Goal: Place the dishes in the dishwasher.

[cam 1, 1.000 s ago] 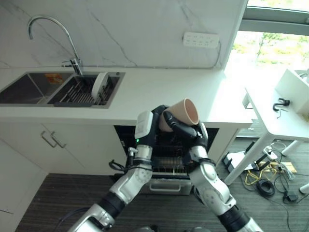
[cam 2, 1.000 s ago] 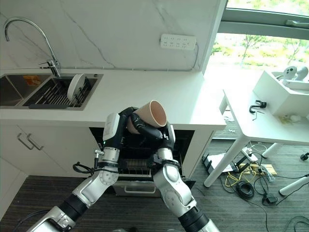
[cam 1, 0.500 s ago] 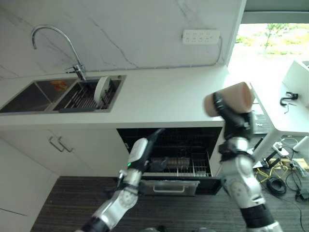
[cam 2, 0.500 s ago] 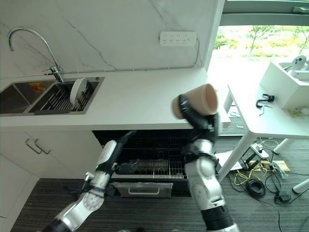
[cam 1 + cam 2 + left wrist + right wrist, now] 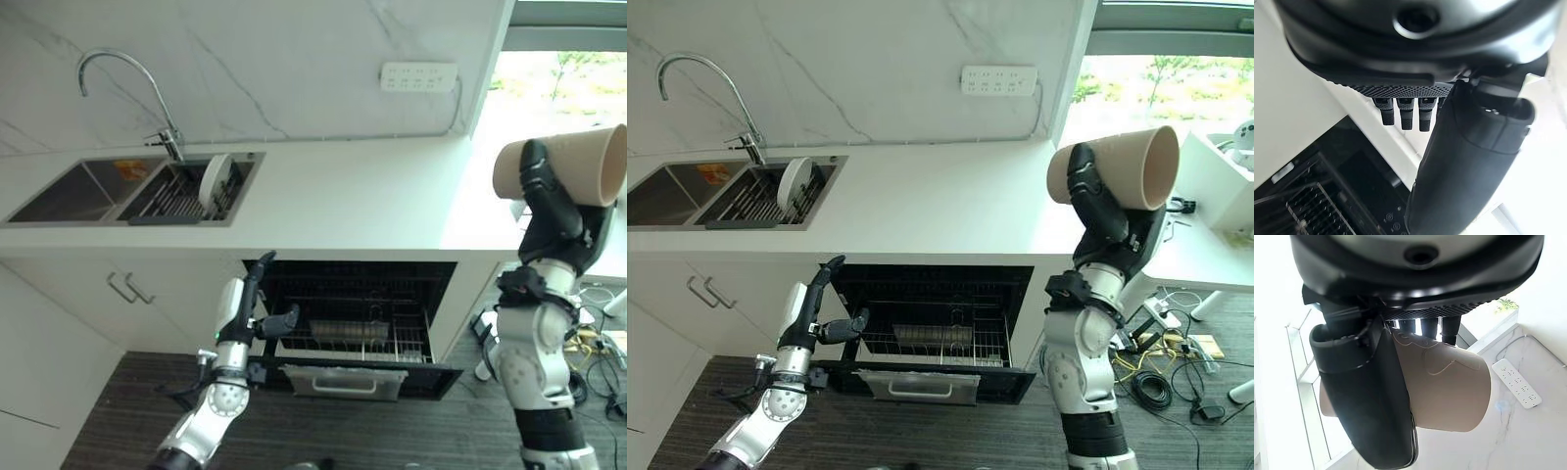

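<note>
Tan cup (image 5: 573, 166) held high in the right robot hand (image 5: 1104, 220), fingers and thumb curled round its wall — it hangs in the air past the right end of the counter (image 5: 372, 201), well above the open dishwasher (image 5: 358, 323). The right wrist view shows the same grip: thumb across the side, fingers wrapped behind.

Orientation: cup lies on its side, long axis roughly level and running along the counter's length. Open mouth faces the robot's right; closed base faces left, toward the counter.

Left robot hand (image 5: 250, 304) sits low at the left edge of the dishwasher opening, fingers straight and relaxed, holding nothing. Lower rack (image 5: 358, 338) is partly pulled out, with wire tines showing and apparently free space.

White plate (image 5: 214, 178) stands on edge in the sink drying rack (image 5: 181, 191) at the counter's left end — likely still to be loaded.

Step in hand, as judged: hold the cup up and away from the rack, at the right. To load it later — lower the arm clear of the counter's front edge, rotate the wrist so the mouth turns downward, and seat the cup between tines before loosening the fingers. Risk: clipping the counter edge during descent.
</note>
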`<state>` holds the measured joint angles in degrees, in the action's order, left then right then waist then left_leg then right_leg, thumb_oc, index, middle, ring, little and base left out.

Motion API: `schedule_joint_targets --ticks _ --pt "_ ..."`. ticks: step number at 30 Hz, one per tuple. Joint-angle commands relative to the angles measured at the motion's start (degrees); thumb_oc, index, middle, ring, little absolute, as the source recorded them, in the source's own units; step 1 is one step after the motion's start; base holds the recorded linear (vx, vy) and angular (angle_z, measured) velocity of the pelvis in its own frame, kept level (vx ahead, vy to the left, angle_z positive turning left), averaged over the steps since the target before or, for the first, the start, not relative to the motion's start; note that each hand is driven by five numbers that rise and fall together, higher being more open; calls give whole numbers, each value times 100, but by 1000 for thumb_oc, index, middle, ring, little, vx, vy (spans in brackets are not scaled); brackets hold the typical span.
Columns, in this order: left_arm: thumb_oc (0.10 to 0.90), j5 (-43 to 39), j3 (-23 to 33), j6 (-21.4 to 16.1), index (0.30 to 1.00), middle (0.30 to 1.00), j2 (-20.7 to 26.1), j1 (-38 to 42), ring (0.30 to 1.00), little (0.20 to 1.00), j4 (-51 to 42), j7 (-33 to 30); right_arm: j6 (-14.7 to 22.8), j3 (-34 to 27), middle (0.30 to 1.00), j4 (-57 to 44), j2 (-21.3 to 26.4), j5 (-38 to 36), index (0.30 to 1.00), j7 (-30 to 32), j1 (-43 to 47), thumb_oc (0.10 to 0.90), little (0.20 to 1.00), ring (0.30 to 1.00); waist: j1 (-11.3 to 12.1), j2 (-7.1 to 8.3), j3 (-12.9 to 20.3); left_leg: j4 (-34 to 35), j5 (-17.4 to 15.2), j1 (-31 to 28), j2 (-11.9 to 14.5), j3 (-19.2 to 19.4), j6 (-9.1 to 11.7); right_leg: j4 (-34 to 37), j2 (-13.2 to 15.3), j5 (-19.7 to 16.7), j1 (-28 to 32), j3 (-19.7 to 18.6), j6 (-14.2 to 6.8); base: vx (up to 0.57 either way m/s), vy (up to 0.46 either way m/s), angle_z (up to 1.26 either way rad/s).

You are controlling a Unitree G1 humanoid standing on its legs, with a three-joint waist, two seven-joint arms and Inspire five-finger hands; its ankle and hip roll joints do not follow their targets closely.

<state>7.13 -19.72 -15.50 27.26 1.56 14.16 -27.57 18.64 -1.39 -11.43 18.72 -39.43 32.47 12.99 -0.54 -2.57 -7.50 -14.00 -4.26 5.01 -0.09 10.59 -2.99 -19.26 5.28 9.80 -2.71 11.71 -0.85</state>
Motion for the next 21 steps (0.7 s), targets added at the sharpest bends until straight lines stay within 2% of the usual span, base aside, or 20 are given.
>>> schedule_joint_targets --ticks 1,7,10,11,14,16,18,19,21 --pt "800 -19 442 -540 900 900 180 641 900 900 -929 116 421 -233 300 -821 186 523 300 -347 508 400 300 300 52 103 247 -319 -1022 -284 204 -176 341 207 135 233 134 -84 -428 0 0 0" --pt "800 -274 399 83 900 900 230 733 900 900 -1221 1087 371 -179 300 -856 169 604 300 -500 314 400 300 300 -2 73 233 -319 -1010 -288 223 -145 341 207 123 231 123 -96 -441 0 0 0" --pt "800 -591 312 555 900 900 292 736 900 900 -1429 1789 348 -219 300 -893 189 577 300 -597 228 400 300 300 -38 37 214 -319 -999 -283 243 -123 338 207 107 231 105 -115 -451 24 -8 -1" --pt "800 -865 271 882 900 900 319 733 900 900 -1522 2278 325 -241 300 -919 221 549 300 -631 210 400 300 300 -52 13 199 -319 -996 -284 246 -118 333 207 96 232 98 -127 -453 50 -10 -1" --pt "800 -1244 223 1237 900 900 374 697 900 900 -1628 2682 309 -270 300 -926 292 574 300 -691 154 400 300 300 -87 -33 179 -319 -1021 -323 259 -112 304 207 74 249 125 -190 -460 87 -1 0" --pt "800 -1356 253 1347 900 900 436 677 900 900 -1710 2762 254 -291 300 -948 345 557 300 -689 127 400 300 300 -95 -47 148 -319 -1010 -385 294 -110 306 207 58 246 189 -220 -450 94 7 0" --pt "800 -1497 295 1380 900 900 498 695 900 900 -1806 2802 268 -323 300 -968 455 429 300 -722 116 400 300 300 -76 -57 5 -319 -776 -397 348 -162 360 207 51 174 293 -196 -421 -11 6 -1" --pt "800 -1546 296 1349 900 900 520 874 900 900 -1821 2812 407 -328 300 -929 576 405 300 -720 241 400 300 300 -88 -40 -286 -319 -534 -269 407 -242 424 207 70 59 218 -209 -378 -115 -7 2" --pt "800 -1501 272 1337 900 900 560 1061 900 900 -1777 2826 492 -306 300 -828 635 359 300 -716 420 400 300 300 -109 -30 -466 -319 -471 -154 432 -258 419 207 61 0 98 -239 -352 -192 -4 17"
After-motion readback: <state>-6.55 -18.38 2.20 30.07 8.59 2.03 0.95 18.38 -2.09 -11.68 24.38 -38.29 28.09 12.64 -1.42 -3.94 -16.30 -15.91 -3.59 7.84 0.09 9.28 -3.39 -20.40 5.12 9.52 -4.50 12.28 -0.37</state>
